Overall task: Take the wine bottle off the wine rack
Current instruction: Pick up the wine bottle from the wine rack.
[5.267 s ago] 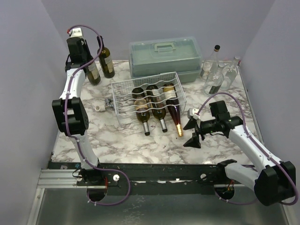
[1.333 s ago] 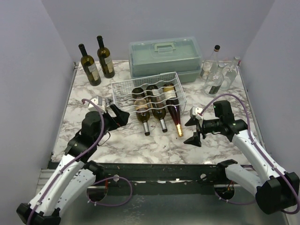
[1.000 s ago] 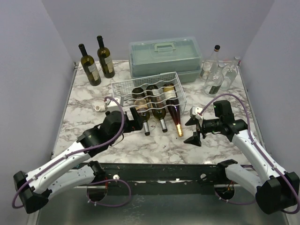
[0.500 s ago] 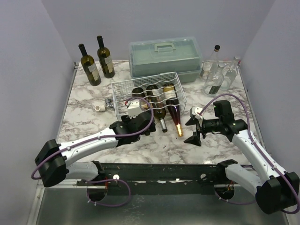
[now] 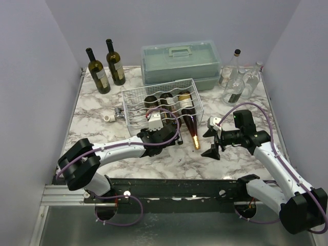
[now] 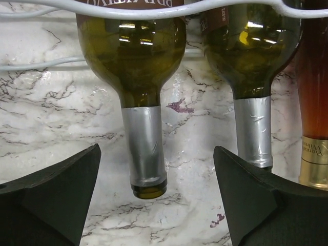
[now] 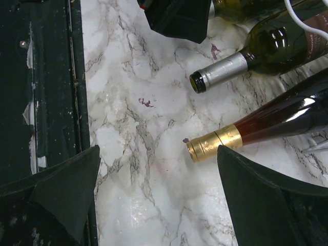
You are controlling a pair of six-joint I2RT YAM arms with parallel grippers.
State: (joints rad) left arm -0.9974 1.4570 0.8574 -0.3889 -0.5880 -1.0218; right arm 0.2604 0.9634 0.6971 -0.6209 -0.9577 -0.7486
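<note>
Currently, dark green glass wine bottle (image 6: 134, 51) lying in white wire rack (image 5: 133, 101), silver-foiled neck jutting past rack's near edge, left gripper (image 6: 156, 166) spread wide astride that neck, right gripper (image 5: 207, 144) gaping, right of rack

Top view: even, diffuse light from above, slightly cool. Marble tabletop (image 5: 102, 138) reads bright, walls go darker toward the corners. Shadows are soft and short under the arms and the wine rack (image 5: 134, 102). Small specular spots on the clear bottles (image 5: 236, 84). Overall sharp, mild noise.

Left wrist view: crisp on the green wine bottle (image 6: 141, 77), white highlights on its shoulder (blocky, so likely overhead panels), streaky glare on the foil neck. Left fingers (image 6: 46, 200) are near-black with no detail.

Right wrist view: marble is near clipping mid-frame. Gold-capped bottle (image 7: 266, 123) carries a long highlight. Right fingers (image 7: 61, 195) are underexposed with soft edges.
</note>
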